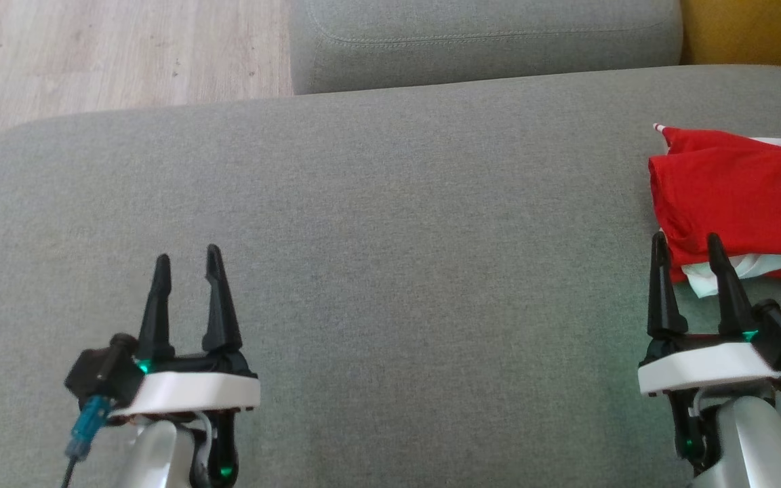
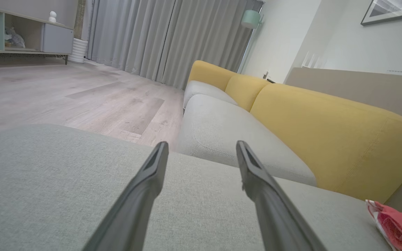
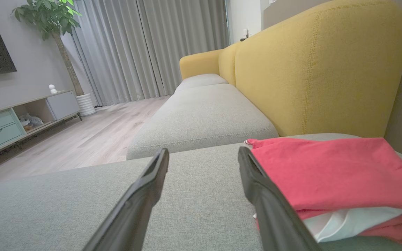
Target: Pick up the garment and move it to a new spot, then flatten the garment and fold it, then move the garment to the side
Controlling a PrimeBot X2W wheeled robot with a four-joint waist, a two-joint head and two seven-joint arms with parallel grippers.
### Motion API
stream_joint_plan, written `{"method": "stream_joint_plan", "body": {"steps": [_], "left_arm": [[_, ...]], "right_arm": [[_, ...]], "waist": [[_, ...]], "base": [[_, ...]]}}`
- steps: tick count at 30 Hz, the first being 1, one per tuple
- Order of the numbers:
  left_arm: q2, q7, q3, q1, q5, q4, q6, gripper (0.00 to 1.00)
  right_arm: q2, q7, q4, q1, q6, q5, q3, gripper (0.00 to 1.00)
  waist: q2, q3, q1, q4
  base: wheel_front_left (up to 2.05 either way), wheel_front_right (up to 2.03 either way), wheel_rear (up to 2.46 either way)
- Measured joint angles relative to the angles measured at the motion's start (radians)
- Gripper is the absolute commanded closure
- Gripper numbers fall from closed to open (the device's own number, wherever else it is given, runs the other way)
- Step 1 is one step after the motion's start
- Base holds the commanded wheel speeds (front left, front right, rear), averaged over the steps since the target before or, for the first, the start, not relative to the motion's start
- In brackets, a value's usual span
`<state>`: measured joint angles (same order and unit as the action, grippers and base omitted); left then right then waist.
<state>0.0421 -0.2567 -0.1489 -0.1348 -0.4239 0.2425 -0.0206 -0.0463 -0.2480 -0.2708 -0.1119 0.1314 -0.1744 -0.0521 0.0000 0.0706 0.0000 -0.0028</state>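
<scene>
Red cloth with white showing at its folds, the garment (image 1: 743, 196) lies folded into a compact bundle on the far right of a wide grey seat cushion (image 1: 390, 203), close to the yellow backrest (image 3: 312, 69). In the right wrist view the garment (image 3: 333, 170) shows a flat red upper layer with a white layer peeking out beneath its near edge. The right claw (image 1: 686, 237) sits at the bundle's near left corner with its two dark fingers spread wide and nothing between them. One finger crosses in front of the fabric's edge, and whether it touches the cloth cannot be told. The left claw (image 1: 188, 254) is well apart from the garment, over bare grey fabric on the left, its fingers equally wide apart and empty. Beyond the cushion's far edge lie a second grey cushion (image 1: 485, 41) and a pale wooden floor (image 1: 92, 47).
</scene>
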Motion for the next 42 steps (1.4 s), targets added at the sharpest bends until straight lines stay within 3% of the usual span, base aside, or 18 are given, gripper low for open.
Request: {"method": "stream_joint_plan", "body": {"steps": [5, 6, 13, 42], "left_arm": [[0.0, 0.0, 0.016, 0.001, -0.027, -0.013, 0.003, 0.0], [0.0, 0.0, 0.018, 0.001, -0.033, -0.013, 0.003, 1.0], [-0.001, 0.009, 0.016, 0.062, -0.051, 0.065, 0.003, 1.0], [-0.001, 0.098, 0.06, 0.059, -0.327, 0.061, -0.022, 1.0]], "right_arm": [[0.0, 0.0, -0.001, 0.0, 0.0, 0.0, 0.006, 0.0], [0.0, 0.0, -0.001, 0.0, 0.0, 0.0, 0.007, 1.0], [0.003, 0.012, -0.082, 0.057, 0.0, -0.021, 0.008, 1.0], [0.003, 0.094, -0.064, 0.058, 0.0, -0.363, -0.012, 1.0]], "waist": [[0.0, -0.004, 0.0, -0.005], [0.0, -0.005, 0.0, -0.007], [0.0, -0.007, 0.0, -0.008], [0.0, -0.022, 0.0, -0.005]], "base": [[0.0, 0.0, 0.0], [0.0, 0.0, 0.0], [0.0, 0.0, 0.0], [0.0, 0.0, 0.0]]}}
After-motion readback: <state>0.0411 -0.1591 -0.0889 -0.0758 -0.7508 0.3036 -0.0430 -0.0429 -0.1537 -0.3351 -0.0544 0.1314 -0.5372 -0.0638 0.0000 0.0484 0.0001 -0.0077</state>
